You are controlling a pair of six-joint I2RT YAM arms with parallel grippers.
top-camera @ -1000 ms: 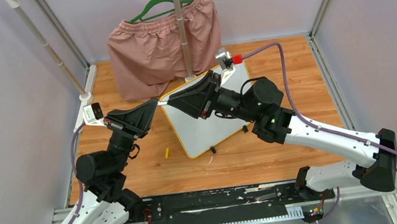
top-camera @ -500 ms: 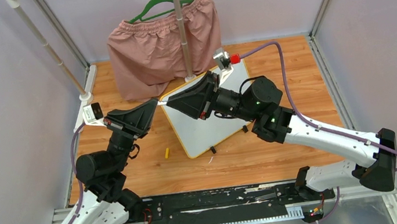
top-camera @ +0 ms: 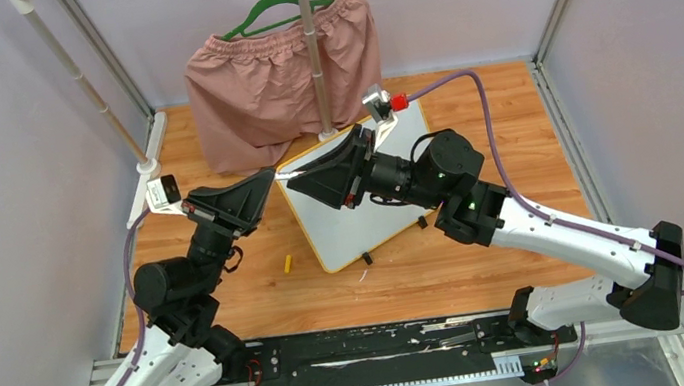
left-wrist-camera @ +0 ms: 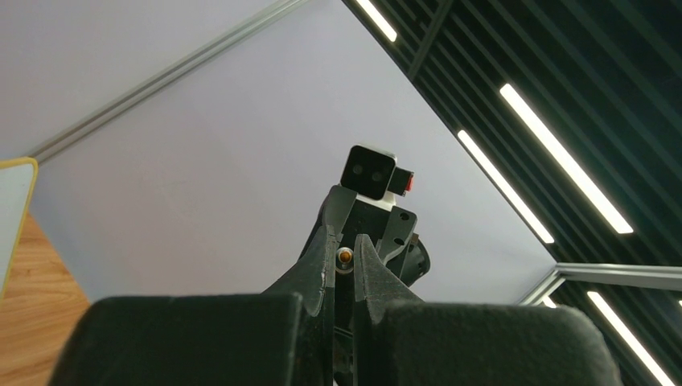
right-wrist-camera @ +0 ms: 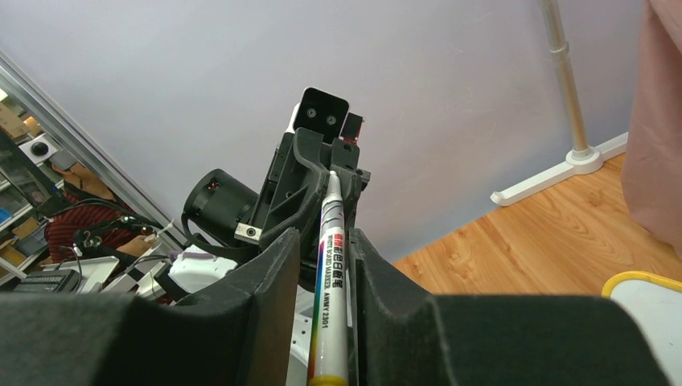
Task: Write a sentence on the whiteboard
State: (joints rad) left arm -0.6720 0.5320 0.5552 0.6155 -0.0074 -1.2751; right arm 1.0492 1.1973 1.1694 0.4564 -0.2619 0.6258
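Whiteboard (top-camera: pixel 372 219), rectangular, white, rounded corners, thin yellow-orange frame: lies flat on the wooden table (top-camera: pixel 488 112) near its middle, turned at an angle, its far-left corner beneath the two meeting grippers; one yellow corner also shows at the edge of the left wrist view (left-wrist-camera: pixel 12 201) and of the right wrist view (right-wrist-camera: pixel 643 293). Right gripper (top-camera: pixel 283 175): reaches leftward over the board, jaws part open around a white-barrelled marker (right-wrist-camera: pixel 330 281) with printed lettering, which runs straight out between the black fingers (right-wrist-camera: pixel 273 273). Left gripper (top-camera: pixel 265 175): raised, tip to tip with the right one, jaws drawn narrow about the marker's far end, seen from the left wrist as a small round orange-centred tip (left-wrist-camera: pixel 345 256). Pink elastic-waisted shorts (top-camera: pixel 282 80): hang on a green hanger (top-camera: pixel 276 5) from a white rack at the far side, hem just beyond the board. Small yellow piece (top-camera: pixel 288 260): lies on the wood just left of the board's near edge, apart from it.
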